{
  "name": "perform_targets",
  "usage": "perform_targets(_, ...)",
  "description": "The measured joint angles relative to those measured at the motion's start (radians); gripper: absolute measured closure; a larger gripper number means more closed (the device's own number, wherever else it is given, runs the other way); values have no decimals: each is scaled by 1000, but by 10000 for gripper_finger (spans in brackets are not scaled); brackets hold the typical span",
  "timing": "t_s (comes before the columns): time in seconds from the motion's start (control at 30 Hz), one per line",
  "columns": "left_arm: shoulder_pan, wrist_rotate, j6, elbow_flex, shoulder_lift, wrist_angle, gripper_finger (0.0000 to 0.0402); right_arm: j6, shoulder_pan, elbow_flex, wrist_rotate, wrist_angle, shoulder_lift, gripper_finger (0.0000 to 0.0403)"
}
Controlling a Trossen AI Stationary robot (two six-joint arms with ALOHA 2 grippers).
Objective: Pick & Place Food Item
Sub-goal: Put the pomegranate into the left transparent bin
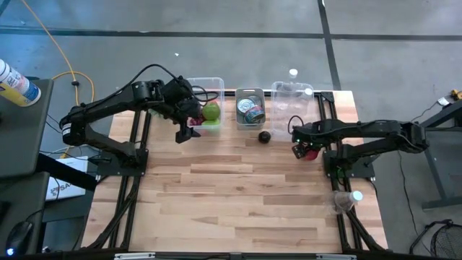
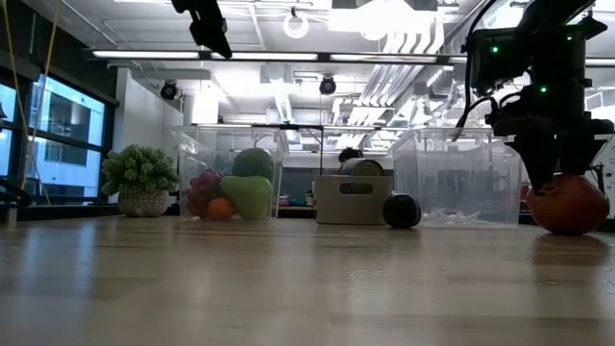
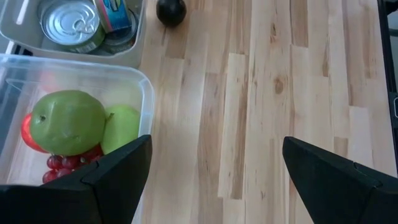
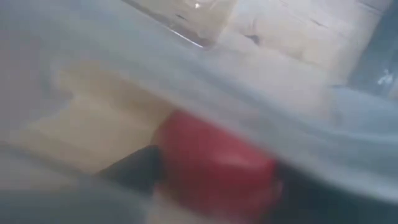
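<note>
Table's right edge (image 1: 355, 144): right pincer (image 1: 304, 150) around red fruit (image 1: 311, 153)

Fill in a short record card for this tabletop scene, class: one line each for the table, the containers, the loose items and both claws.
table: wooden table
left bin: clear bin holding green fruit, grapes and other produce
middle bin: grey bin holding tin cans
right bin: clear tub, contents not discernible
loose item: dark round fruit on the table near the grey bin
left claw: open, raised beside the clear bin, holding nothing
right claw: around the red fruit, which sits on the table
</note>
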Motion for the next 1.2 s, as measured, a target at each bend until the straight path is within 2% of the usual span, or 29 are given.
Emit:
perform_targets(0.33,0,0,0,0,0,19,51,-7,0,2,-3,-27,-2,157)
perform_targets(0.73,0,0,0,0,0,19,51,-21,-1,18,-10,-93,-46,162)
perform_targets(1.0,0,-3,0,0,0,34,51,-11,0,107,-13,-184,-99,162)
perform_targets(1.2,0,-4,0,0,0,36,51,-20,0,175,-59,-249,-113,162)
